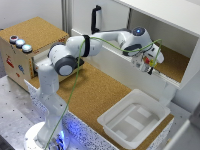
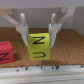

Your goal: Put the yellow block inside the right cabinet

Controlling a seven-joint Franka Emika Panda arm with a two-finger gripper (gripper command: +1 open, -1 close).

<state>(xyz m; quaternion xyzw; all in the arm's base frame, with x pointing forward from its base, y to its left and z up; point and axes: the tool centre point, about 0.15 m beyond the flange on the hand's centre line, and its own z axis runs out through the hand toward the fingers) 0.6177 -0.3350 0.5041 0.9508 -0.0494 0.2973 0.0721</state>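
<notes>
The Franka arm reaches across the cork-topped table (image 1: 95, 92) toward the right cabinet (image 1: 172, 62), its gripper (image 1: 150, 64) hanging at the cabinet's open front, at about two o'clock from the robot's base in the exterior view. In the wrist view the gripper (image 2: 38, 31) has its two fingers (image 2: 23, 29) spread apart, one on each side of the yellow block (image 2: 39, 46), which sits on the cork floor with black letters on its faces; whether the finger pads touch the block's sides I cannot tell. A red block (image 2: 6, 51) lies just beside the yellow one on the same cork surface, apart from it. In the exterior view a white tray (image 1: 134, 118) rests at the table's near corner, at about half past six from the gripper, and a wooden box with coloured buttons (image 1: 22, 47) stands at nine o'clock. A white door panel with a black handle (image 1: 95, 20) stands upright behind the arm.
</notes>
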